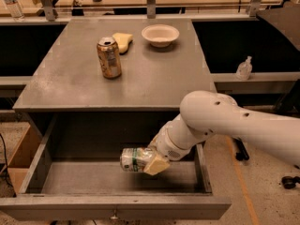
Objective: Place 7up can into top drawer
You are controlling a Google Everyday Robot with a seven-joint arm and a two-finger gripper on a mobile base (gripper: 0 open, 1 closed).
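Observation:
The 7up can (132,159) is silvery-white with green markings and lies on its side in my gripper (149,162). My gripper is opening around it, inside the open top drawer (112,205), just above the drawer floor at its middle right. One yellowish fingertip (157,165) shows at the can's right end. My white arm reaches in from the right. The drawer is pulled fully out toward the camera, with a small knob on its front panel.
On the cabinet top (154,78) stand an orange-brown can (108,57), a yellow sponge (123,41) and a white bowl (160,34). A small clear bottle (243,68) sits on the shelf at the right. A cardboard box (18,161) stands left of the drawer.

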